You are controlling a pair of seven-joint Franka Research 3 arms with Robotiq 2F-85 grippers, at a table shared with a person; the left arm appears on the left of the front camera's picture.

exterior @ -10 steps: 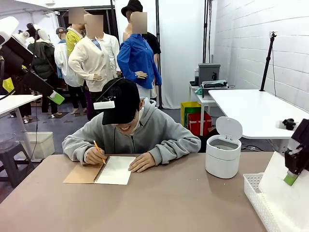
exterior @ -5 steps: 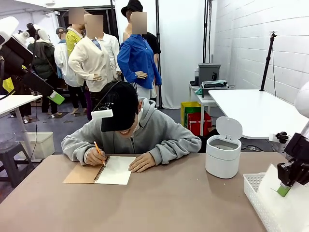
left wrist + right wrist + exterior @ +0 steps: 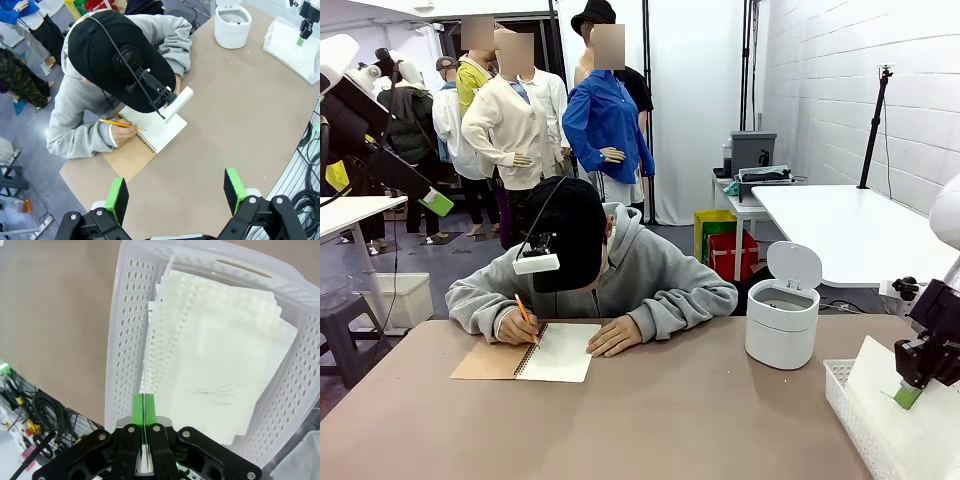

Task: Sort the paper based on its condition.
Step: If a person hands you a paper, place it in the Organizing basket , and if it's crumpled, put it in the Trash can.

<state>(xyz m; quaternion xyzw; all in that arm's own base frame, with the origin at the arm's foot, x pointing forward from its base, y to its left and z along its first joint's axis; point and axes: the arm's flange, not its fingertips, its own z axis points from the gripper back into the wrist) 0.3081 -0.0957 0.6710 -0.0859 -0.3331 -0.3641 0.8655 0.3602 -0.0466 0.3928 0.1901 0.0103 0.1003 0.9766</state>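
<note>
Right hand (image 3: 909, 394): pinched shut on smooth sheet (image 3: 878, 402), lower right.
Change: sheet lowered onto white basket (image 3: 847, 409); release likely next.
Left hand (image 3: 176, 192): wide, empty, above surface (image 3: 225, 125).

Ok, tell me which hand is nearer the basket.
Right. The right hand is just above the basket, shut on a sheet; the left hand hangs open, high over the table's other end.
</note>
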